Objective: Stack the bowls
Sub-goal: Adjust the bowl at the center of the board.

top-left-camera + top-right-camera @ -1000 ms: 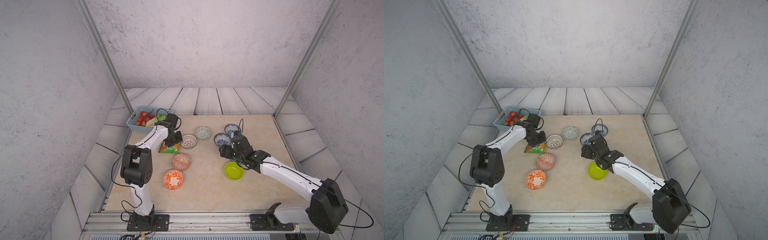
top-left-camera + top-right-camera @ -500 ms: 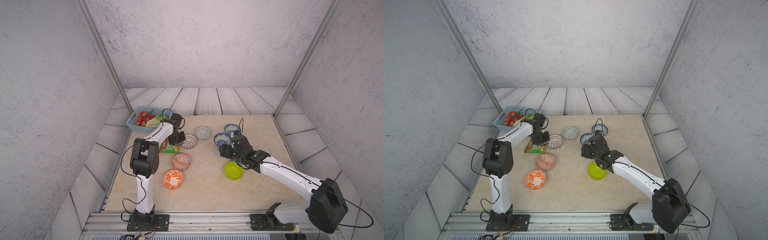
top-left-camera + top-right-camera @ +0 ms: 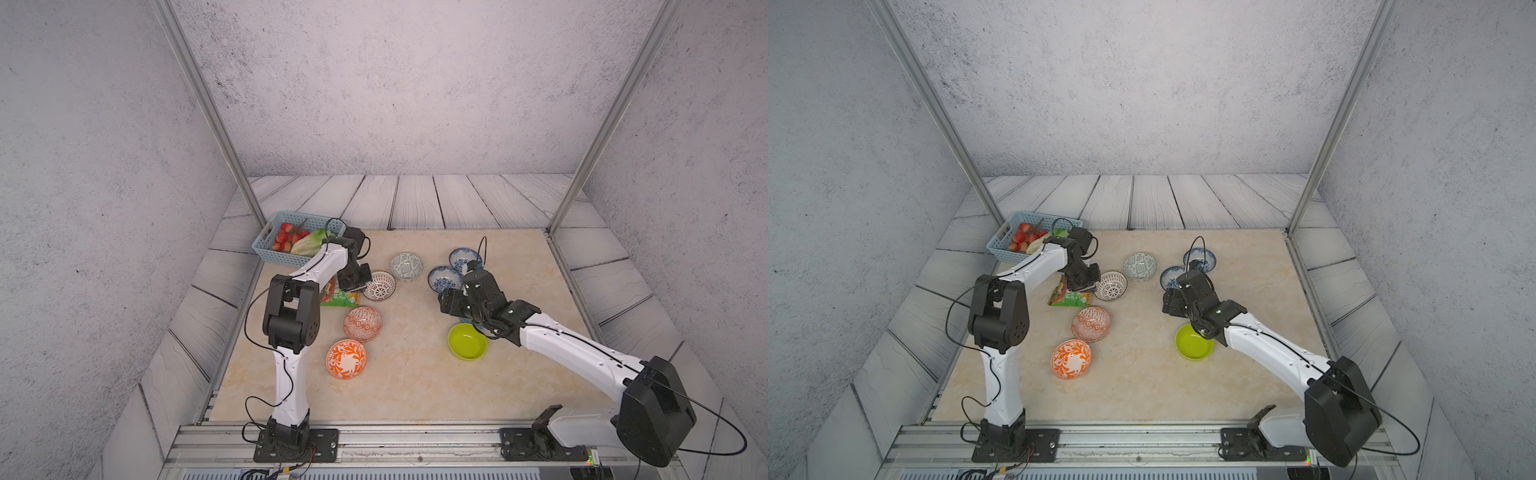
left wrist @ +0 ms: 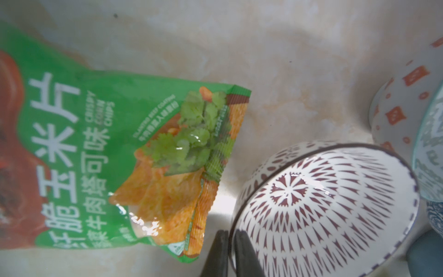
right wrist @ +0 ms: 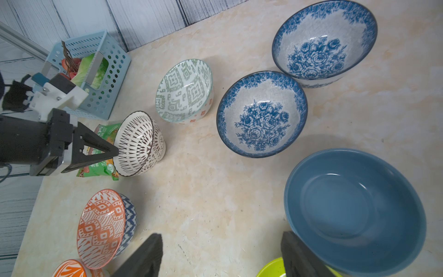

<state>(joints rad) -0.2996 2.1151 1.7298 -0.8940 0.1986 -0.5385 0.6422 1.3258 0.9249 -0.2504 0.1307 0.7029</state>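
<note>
Bowls (image 3: 406,266), eight, each on its own, spread out across the table (image 3: 415,386); stack not begun.

Landmark: the blue basket (image 3: 286,257) in the far corner.

- Lattice bowl (image 3: 379,286): nearest bowl to the basket, just past the snack bag (image 4: 96,144). My left gripper (image 4: 230,233) is pinched tight on its rim, one finger inside, one outside. Cannot tell whether the base is off the table.
- Grey-green bowl (image 3: 406,266): next one out from the basket, just beside the lattice bowl.
- Two floral bowls (image 5: 262,115) (image 5: 323,40): further out again, side by side, rims nearly touching.
- Plain blue bowl (image 5: 354,211): beyond those, mostly hidden under my right wrist in both top views.
- Lime-green bowl (image 3: 467,341): farthest from the basket, just beside the plain blue one.
- Orange diamond bowl (image 3: 362,324) and orange leaf bowl (image 3: 346,359): on the near side of the snack bag from the basket, close together.

My right gripper (image 5: 220,236) is spread wide and empty, over bare table beside the plain blue bowl.
</note>
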